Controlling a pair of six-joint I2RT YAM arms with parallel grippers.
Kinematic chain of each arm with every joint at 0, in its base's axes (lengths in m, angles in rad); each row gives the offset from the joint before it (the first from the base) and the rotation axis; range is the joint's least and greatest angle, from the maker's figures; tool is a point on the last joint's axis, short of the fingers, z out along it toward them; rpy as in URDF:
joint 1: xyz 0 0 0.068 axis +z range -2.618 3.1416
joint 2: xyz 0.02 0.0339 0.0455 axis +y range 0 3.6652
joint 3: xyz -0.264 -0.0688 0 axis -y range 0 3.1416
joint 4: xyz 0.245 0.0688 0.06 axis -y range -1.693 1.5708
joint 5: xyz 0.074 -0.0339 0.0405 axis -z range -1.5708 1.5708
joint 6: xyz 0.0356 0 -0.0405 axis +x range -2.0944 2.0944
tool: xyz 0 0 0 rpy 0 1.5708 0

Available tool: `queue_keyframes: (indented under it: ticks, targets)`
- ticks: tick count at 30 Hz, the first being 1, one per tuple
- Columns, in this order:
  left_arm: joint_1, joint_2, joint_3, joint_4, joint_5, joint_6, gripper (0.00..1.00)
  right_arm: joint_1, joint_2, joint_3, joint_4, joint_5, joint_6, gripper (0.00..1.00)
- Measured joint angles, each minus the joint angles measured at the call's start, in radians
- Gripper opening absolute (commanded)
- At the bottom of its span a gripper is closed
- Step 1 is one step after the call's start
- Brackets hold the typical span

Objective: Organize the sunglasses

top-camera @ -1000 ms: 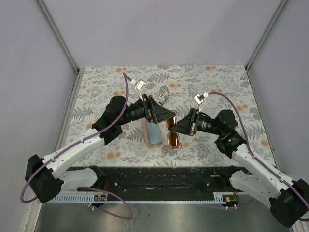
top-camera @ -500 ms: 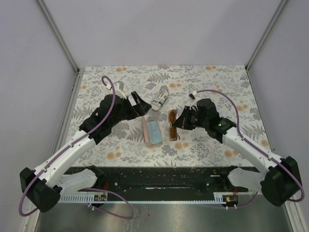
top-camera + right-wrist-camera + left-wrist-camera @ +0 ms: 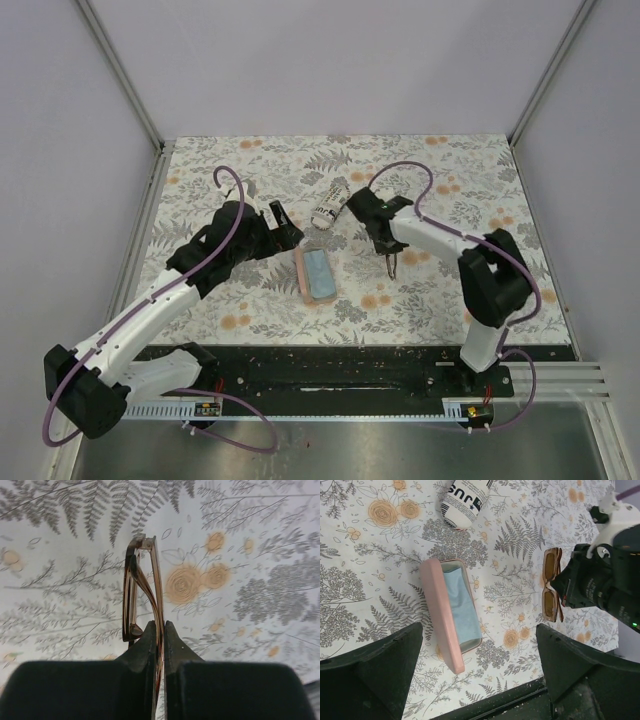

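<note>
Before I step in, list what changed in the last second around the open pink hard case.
The left gripper drew back leftward from over the pink oblong hard case, jaws open. The right gripper, still pinching the slim brown-framed sunglasses, swung them rightward away from the case and turned them edge-on. The case, lying open, and the white printed soft pouch stayed put.

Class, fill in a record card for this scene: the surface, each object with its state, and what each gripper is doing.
surface: table with a floral pattern
pink case: open, pale blue lining showing, no glasses inside
brown sunglasses: pinched in the right gripper, to the right of the case
patterned pouch: lying beyond the case, apart from it
left gripper: open, holding nothing, by the case's far end
</note>
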Motion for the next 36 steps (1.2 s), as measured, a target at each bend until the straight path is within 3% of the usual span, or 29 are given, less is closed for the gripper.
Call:
queue_keyframes:
  ticks: [3,6,10,14,19,25,36]
  targets:
    - [0.01,0.004,0.0,-0.007,-0.001,0.013,0.99,0.041,0.124,0.101,-0.086,0.145,0.001,0.31]
    - [0.023,0.013,-0.004,-0.007,0.001,0.027,0.99,0.078,0.227,0.161,-0.159,0.252,0.006,0.39]
    - [0.039,0.032,-0.015,-0.009,0.011,0.046,0.99,0.096,0.286,0.171,-0.208,0.275,0.0,0.54]
    - [0.06,0.051,-0.015,-0.008,0.035,0.066,0.99,0.095,0.277,0.171,-0.211,0.226,-0.012,0.55]
    - [0.077,0.052,-0.015,-0.006,0.057,0.082,0.99,0.08,0.164,0.129,-0.146,0.053,-0.034,0.46]
    - [0.082,0.053,-0.028,0.009,0.093,0.09,0.99,-0.052,-0.016,0.052,-0.047,-0.179,-0.044,0.44]
    - [0.083,0.096,-0.031,0.031,0.156,0.105,0.99,-0.18,-0.014,-0.031,0.034,-0.37,-0.064,0.47]
